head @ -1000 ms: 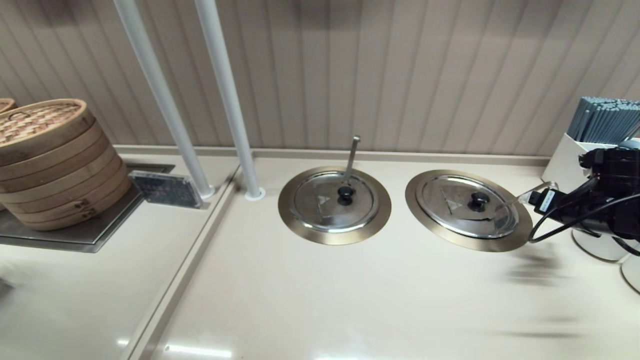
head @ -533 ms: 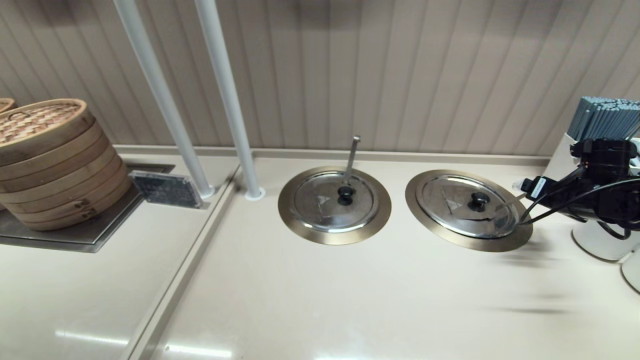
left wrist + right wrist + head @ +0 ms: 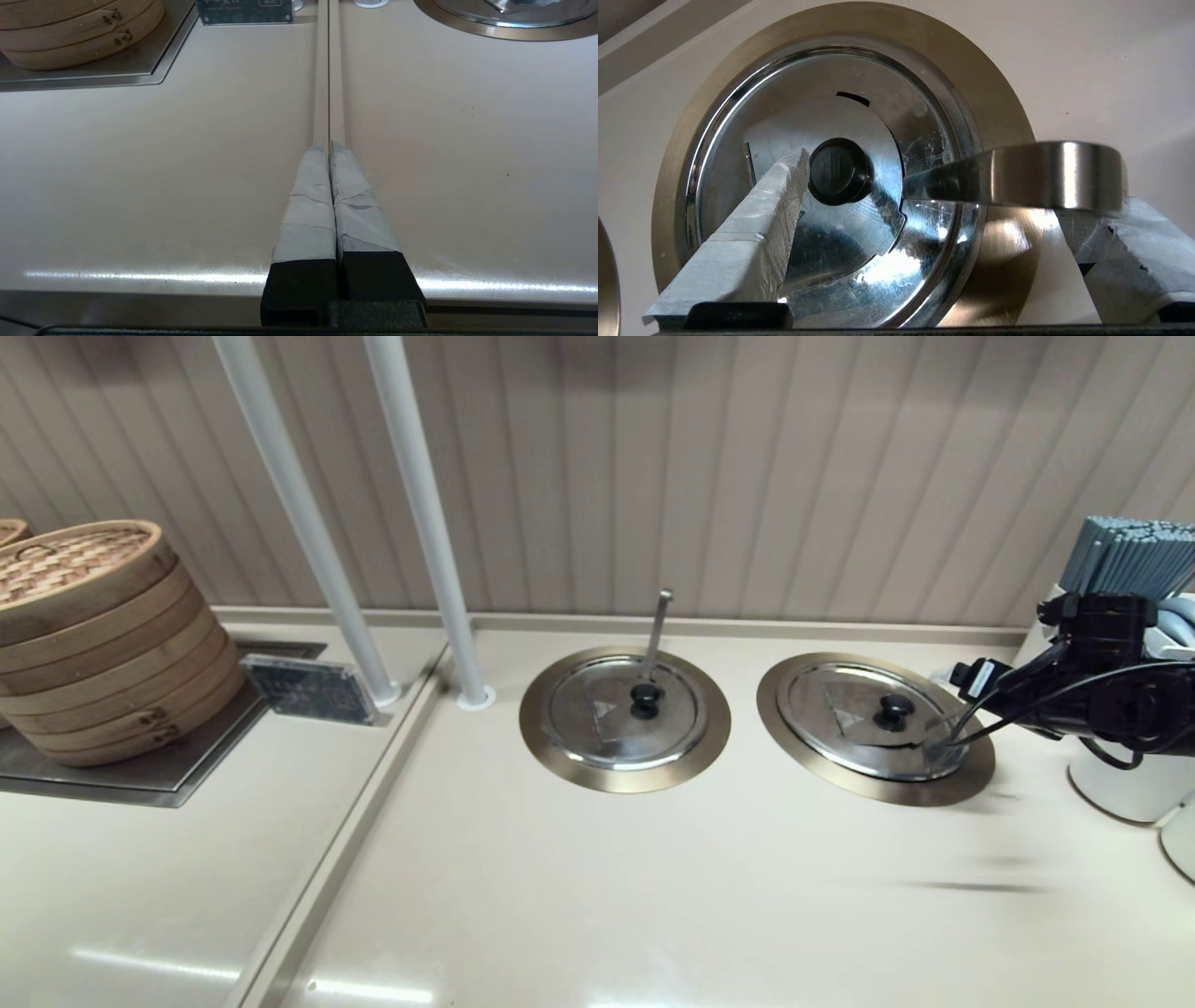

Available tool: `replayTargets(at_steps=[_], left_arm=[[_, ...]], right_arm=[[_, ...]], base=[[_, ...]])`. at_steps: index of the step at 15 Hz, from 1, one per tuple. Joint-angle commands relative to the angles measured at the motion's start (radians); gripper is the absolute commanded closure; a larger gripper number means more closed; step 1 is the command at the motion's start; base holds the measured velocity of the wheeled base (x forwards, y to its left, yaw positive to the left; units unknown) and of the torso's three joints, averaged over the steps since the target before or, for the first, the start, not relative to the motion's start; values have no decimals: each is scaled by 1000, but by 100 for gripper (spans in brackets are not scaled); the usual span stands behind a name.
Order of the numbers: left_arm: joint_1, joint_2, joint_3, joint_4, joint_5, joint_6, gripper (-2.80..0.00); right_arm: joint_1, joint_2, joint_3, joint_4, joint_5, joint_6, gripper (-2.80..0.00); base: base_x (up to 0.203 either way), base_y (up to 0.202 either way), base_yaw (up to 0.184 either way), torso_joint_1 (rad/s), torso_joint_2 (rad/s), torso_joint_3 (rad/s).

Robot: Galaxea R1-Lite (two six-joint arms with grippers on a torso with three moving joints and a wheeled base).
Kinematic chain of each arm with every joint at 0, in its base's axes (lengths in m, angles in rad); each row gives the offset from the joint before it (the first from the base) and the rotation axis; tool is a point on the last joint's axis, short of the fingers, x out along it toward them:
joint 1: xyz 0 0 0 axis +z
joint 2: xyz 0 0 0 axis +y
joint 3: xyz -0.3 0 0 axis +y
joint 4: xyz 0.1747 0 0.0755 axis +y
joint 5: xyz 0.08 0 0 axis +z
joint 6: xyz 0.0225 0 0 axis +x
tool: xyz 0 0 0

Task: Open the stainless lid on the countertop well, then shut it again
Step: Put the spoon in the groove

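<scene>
The stainless lid [image 3: 876, 721] sits shut on the countertop well [image 3: 971, 775] at right of centre. This looks like the reach step: the right gripper [image 3: 924, 224], fingers wide apart and empty, hovers beside it. Next it must straddle the black knob [image 3: 838, 170], clearing the ladle handle [image 3: 1031, 175]; the left gripper [image 3: 329, 154] is parked, pressed closed.

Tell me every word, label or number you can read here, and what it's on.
Nothing can be read.
Dark sign plate beside the bamboo steamer: pale print, too small and blurred.
White tag on the right arm's cable: marks too small.
The stainless lid: no writing.
</scene>
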Motion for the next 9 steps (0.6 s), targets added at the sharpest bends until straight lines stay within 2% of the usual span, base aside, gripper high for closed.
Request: replayTargets(at_steps=[1, 9], left_arm=[[0, 0, 0, 0, 0, 1, 0], [0, 0, 2, 0, 0, 1, 0]], right_arm=[[0, 43, -58, -3, 2, 2, -280], [15, 125, -161, -3, 38, 10, -280]], base=[[0, 0, 0, 0, 0, 0], [0, 0, 0, 0, 0, 0]])
